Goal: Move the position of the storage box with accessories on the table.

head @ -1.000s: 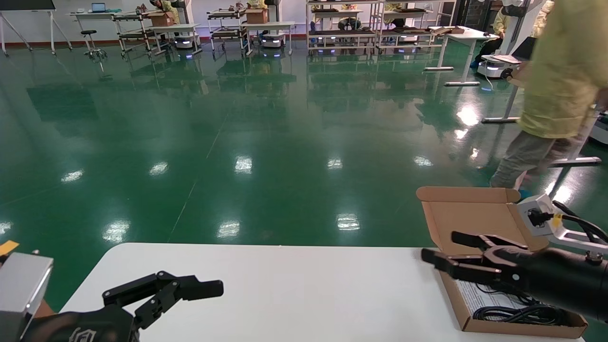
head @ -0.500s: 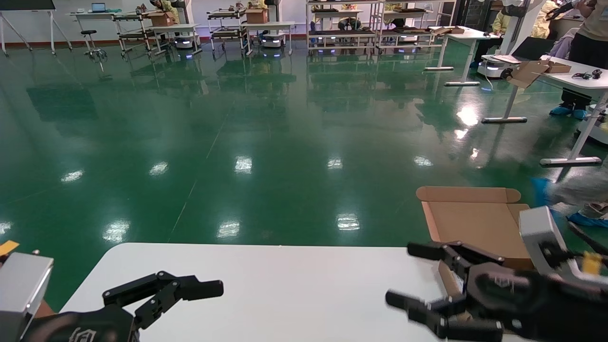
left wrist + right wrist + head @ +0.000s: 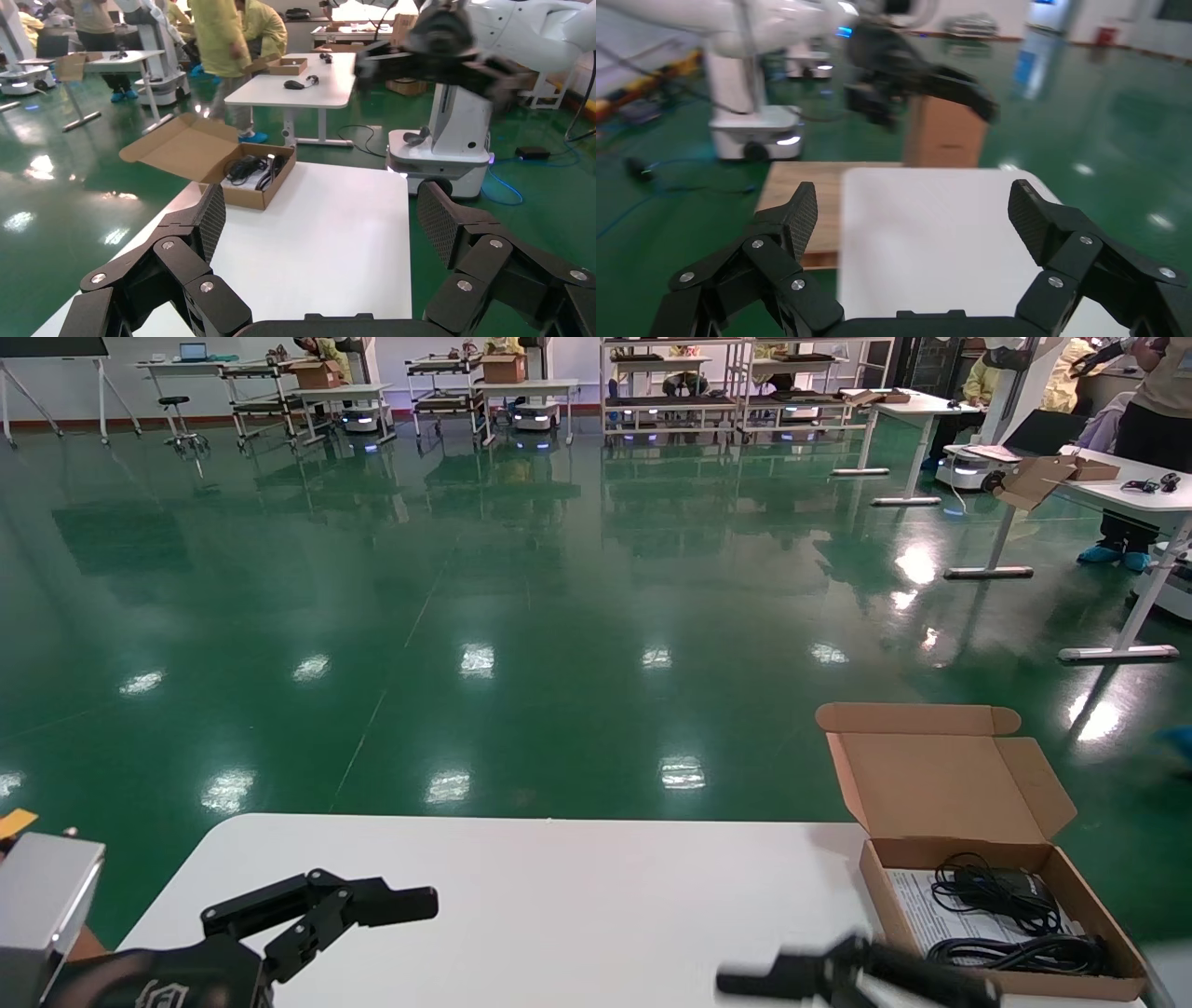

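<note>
The storage box (image 3: 1076, 882) sits open at the table's right end, lid flap raised. Coiled black cables (image 3: 998, 894) and a white printed sheet (image 3: 924, 917) lie inside. It also shows in the left wrist view (image 3: 247, 196), with the cables (image 3: 254, 167). My right gripper (image 3: 745, 982) is open and empty, well above the table's front edge, left of the box and apart from it. In its own view (image 3: 912, 217) it faces bare table (image 3: 933, 232). My left gripper (image 3: 319, 910) is open and empty at the front left, and in its own view (image 3: 320, 225) it looks along the table (image 3: 330, 239).
Green floor lies beyond the table's far edge (image 3: 521, 818). Other desks (image 3: 1127, 491), racks and people stand far off. A wooden surface (image 3: 800, 203) and a brown carton (image 3: 944, 130) lie past the table's end in the right wrist view.
My right gripper has drawn back from over the box, left and up toward the front edge, uncovering it. The box and left arm have not moved. A passer-by has left.
</note>
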